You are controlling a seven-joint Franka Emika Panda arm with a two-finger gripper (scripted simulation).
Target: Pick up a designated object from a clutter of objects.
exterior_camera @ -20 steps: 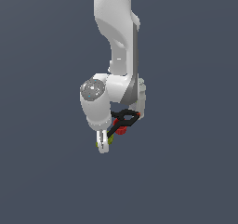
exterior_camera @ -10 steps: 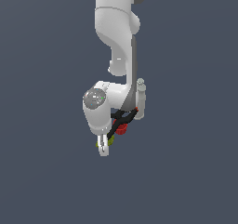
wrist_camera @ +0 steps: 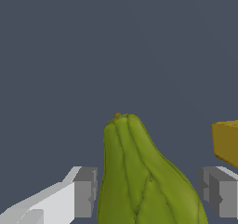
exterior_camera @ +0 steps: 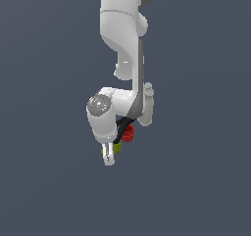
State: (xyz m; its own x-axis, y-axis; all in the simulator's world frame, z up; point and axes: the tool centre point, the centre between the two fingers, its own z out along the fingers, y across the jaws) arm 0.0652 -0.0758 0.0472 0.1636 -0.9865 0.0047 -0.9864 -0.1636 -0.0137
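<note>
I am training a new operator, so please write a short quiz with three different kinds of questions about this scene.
1. True or false: the jaws already touch the green pear-like object.
2. In the wrist view, the object lies: A) between the jaws, B) outside them.
3. Fill in: near one fingertip sits a ___ block.

Key: 1 false, a gap shows on each side. 2 A. 3 yellow.

You get flat, even, dim render light on both views. No glare, no cast shadows on grey ground. Soft shading on arm. Olive-green lump between the pincer's fingers stays sharp; edges slightly jagged, no blur.
</note>
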